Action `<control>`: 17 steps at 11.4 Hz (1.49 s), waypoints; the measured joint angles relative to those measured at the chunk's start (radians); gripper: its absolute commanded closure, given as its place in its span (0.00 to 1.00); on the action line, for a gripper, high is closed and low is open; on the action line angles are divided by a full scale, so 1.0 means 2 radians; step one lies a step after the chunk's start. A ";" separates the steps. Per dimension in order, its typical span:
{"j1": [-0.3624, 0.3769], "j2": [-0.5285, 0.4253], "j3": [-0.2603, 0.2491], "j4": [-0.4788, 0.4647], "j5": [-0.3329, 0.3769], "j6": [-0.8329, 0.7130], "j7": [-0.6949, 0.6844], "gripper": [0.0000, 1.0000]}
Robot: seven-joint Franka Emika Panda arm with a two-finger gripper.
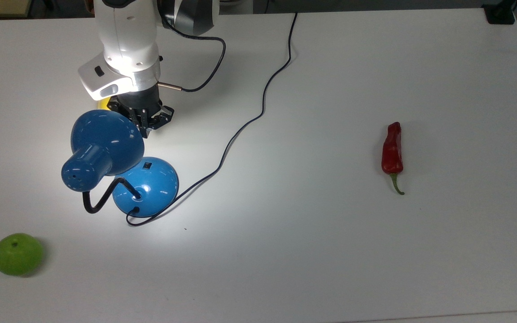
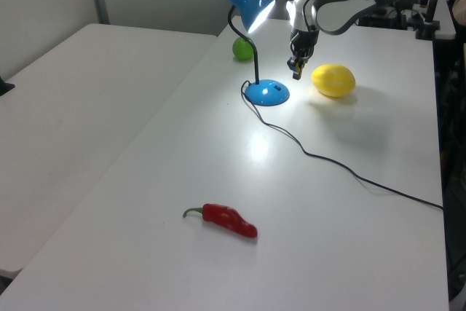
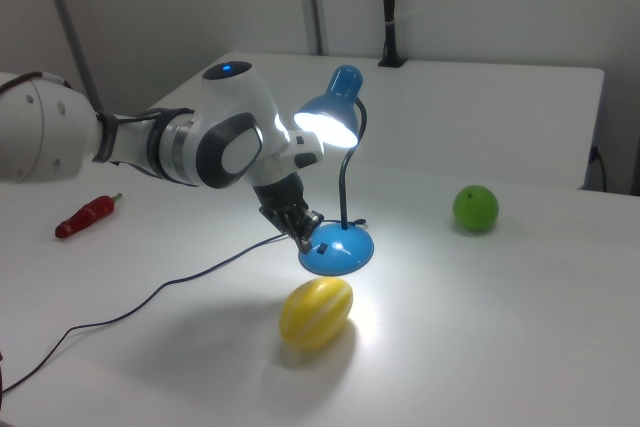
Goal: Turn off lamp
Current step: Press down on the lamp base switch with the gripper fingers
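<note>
The blue lamp is lit, and a bright patch of light lies on the white table around it. In the top view its bell shade hangs over the domed base, which carries a small black switch. My gripper points down, shut and holding nothing, just beyond the shade's rim and a short way from the switch. In the left view the gripper hovers above and to the right of the base. The right view has the gripper close to the left edge of the base, under the glowing shade.
A yellow melon-like fruit lies near the base, largely hidden under my arm in the top view. A green apple sits at the top view's lower left and a red chili at its right. The lamp's black cord snakes to the table's far edge.
</note>
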 measured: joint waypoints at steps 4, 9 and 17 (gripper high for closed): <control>0.000 0.028 0.000 0.000 0.000 0.074 0.000 1.00; 0.000 0.040 0.002 0.000 0.000 0.107 -0.005 1.00; 0.000 0.046 0.002 0.000 0.000 0.123 -0.007 1.00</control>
